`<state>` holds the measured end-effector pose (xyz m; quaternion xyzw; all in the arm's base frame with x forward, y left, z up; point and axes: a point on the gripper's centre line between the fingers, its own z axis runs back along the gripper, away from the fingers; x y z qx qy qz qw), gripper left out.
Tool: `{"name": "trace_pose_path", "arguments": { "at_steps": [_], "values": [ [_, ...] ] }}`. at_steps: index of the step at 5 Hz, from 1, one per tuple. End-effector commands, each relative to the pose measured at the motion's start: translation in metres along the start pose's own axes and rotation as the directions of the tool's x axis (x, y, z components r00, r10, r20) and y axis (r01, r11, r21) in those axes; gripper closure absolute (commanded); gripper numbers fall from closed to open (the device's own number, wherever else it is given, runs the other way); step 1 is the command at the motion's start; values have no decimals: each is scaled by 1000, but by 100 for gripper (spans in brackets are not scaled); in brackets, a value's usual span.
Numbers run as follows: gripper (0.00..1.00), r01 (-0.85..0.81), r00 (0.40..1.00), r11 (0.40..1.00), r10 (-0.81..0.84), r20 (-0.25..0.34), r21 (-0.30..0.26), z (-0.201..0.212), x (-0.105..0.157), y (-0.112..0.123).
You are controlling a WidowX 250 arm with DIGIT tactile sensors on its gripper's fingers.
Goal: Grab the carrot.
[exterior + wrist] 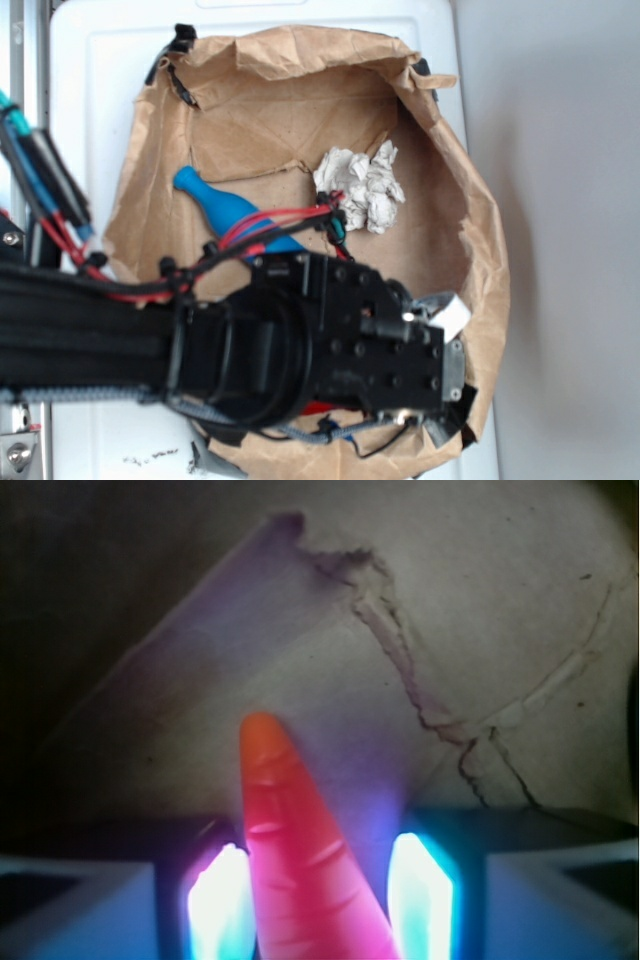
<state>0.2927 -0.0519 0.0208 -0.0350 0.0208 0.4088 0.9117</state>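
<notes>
In the wrist view the orange carrot [290,820] lies on the brown paper, its pointed tip aimed away from me. My gripper [320,865] straddles it. The left finger [220,905] presses its side. The right finger [420,895] meets it only at the wider part near the frame's bottom edge, with a gap higher up. The jaws stand narrow, shut on the carrot. In the exterior view the gripper [450,360] sits low in the front right of the paper bag [480,230], and the arm hides the carrot.
A blue bottle-shaped toy [215,205] lies at the bag's left, partly under the arm's cables. A crumpled grey-white paper wad [362,188] sits at the back middle. The bag's raised walls surround the gripper, with the right wall close by. A white surface [110,60] lies under the bag.
</notes>
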Motion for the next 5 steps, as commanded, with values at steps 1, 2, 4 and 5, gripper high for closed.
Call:
{"name": "trace_pose_path", "arguments": {
  "at_steps": [1,2,4,5],
  "values": [
    [100,-15,998,995,20,55,-95,101,34,39],
    [100,-21,994,998,26,108,-51,128,47,51],
    [100,-21,972,997,36,234,-68,171,68,69],
    [100,22,910,999,-5,415,-36,181,62,69]
  ]
}}
